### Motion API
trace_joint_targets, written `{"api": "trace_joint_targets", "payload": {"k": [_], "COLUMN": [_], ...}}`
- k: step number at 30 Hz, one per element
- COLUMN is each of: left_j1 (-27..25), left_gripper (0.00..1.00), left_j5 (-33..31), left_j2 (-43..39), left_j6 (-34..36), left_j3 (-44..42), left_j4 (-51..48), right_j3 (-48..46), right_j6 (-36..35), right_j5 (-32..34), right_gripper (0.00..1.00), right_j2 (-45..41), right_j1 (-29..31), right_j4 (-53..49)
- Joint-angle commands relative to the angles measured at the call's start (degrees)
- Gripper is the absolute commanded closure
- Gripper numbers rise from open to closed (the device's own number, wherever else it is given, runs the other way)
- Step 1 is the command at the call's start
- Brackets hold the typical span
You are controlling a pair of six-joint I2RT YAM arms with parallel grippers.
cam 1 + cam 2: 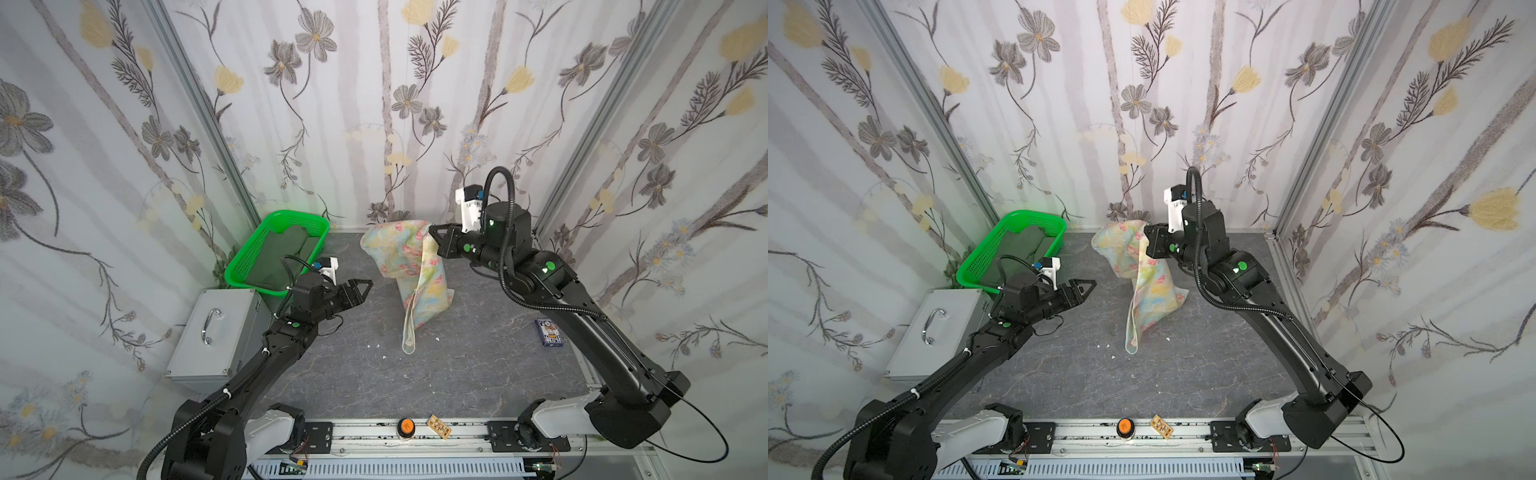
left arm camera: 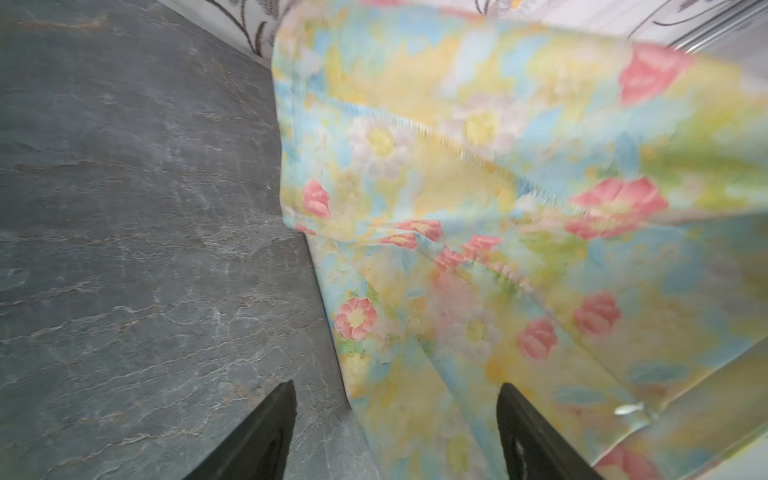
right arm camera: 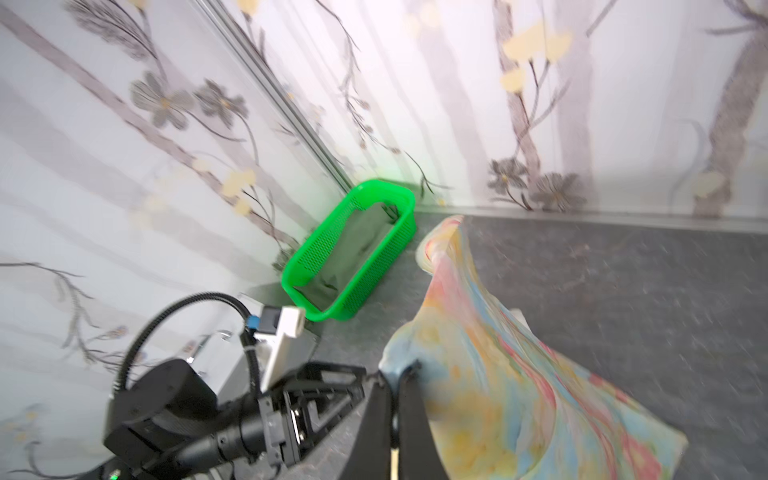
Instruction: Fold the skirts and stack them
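Right end effector (image 1: 432,232) is clenched on an upper edge of the floral skirt (image 1: 409,266). It holds the skirt raised on the open-bench side of the green basket (image 1: 299,217), so the cloth hangs in a loose column with its lower end trailing on the bench (image 1: 457,365). Judged purpose: to let the garment drape out and expose a second edge. Left end effector (image 1: 365,290) is released and empty, between basket and skirt, jaws aimed at the hanging cloth, presumably to take that edge. Olive skirt (image 1: 286,249) lies inside the basket. Folding not yet begun.
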Motion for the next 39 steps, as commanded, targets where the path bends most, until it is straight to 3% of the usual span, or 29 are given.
{"api": "trace_joint_targets", "payload": {"k": [1,9,13,17,23,35,39], "left_j1": [-1.49,-7.94,-8.77,-8.77,-8.76,-11.05,-11.56], "left_gripper": [0.14,0.01,0.0,0.0,0.0,0.0,0.0], "left_j5": [2.49,-0.2,1.45,-4.64,-6.52,-10.62,-7.41], "left_j2": [-2.05,-0.12,-1.89,-3.59,-4.72,2.53,4.31], "left_j6": [-0.48,2.13,7.28,10.24,12.28,18.38,19.03], "left_j3": [-0.05,1.07,-0.35,-1.92,-4.63,-0.65,0.26], "left_j4": [0.57,0.84,-0.32,-7.03,-7.42,-6.77,-5.4], "right_j3": [4.14,4.03,4.05,3.98,3.92,3.93,3.89], "right_j6": [0.43,4.87,5.68,6.12,6.35,6.85,6.94], "right_j5": [-7.97,-11.69,-12.56,-13.67,-14.79,-16.35,-16.93], "right_gripper": [1.0,1.0,1.0,1.0,1.0,1.0,1.0], "right_j2": [3.58,5.81,6.54,6.36,6.22,5.3,5.13], "right_j1": [-2.03,-3.42,-4.41,-5.32,-5.94,-6.1,-6.18], "right_j4": [2.25,8.27,8.68,8.9,9.03,9.43,9.6]}}
